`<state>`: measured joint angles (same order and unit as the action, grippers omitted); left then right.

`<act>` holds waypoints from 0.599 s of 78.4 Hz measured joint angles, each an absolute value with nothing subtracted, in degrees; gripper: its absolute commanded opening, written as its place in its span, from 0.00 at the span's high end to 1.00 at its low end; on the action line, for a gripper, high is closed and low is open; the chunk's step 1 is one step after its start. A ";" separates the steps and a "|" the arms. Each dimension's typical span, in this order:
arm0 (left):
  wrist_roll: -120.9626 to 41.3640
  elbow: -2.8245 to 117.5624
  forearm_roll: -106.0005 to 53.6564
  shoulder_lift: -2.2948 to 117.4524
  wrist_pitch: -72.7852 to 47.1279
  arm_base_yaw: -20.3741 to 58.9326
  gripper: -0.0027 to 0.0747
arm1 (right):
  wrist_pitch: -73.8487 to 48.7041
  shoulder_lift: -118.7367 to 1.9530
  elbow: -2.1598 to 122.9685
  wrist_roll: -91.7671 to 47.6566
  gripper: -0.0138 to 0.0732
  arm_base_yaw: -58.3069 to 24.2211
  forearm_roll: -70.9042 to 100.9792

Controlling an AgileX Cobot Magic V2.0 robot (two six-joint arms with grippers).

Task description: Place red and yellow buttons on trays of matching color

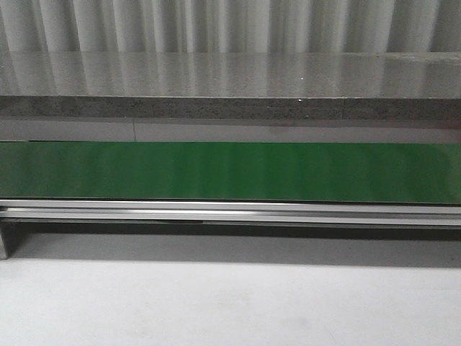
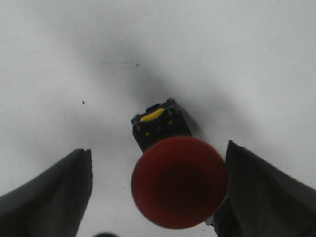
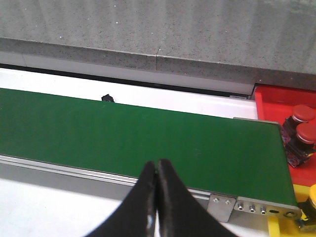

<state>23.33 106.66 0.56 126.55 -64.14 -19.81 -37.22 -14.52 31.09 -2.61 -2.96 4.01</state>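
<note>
In the left wrist view a red mushroom-head button stands on the white table with its black base showing behind the cap. My left gripper is open, with one finger on each side of the button. One finger is right beside the cap and the other is well apart from it. My right gripper is shut and empty over the near edge of the green belt. A red tray holds two red buttons. A corner of a yellow tray shows with a yellow button at the frame's edge.
The green conveyor belt runs across the front view with a metal rail along its near side and a grey stone ledge behind. A small black piece lies beyond the belt. Neither arm shows in the front view.
</note>
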 measured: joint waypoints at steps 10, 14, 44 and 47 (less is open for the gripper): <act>23.33 106.66 0.44 126.55 -62.86 -19.90 0.65 | -37.22 -14.52 31.09 -2.61 0.92 -2.96 4.01; 23.33 106.66 0.44 126.55 -62.59 -19.90 0.72 | -37.22 -14.52 31.09 -2.61 0.92 -2.96 4.01; 22.24 106.66 1.78 124.01 -62.47 -19.90 0.83 | -37.22 -14.52 31.09 -2.61 0.92 -2.96 4.01; 21.39 106.66 1.90 122.56 -62.47 -19.90 0.83 | -37.22 -14.52 31.09 -2.61 0.92 -2.96 4.01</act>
<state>21.39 106.66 1.90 122.56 -62.47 -19.90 -37.22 -14.52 31.09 -2.61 -2.96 4.01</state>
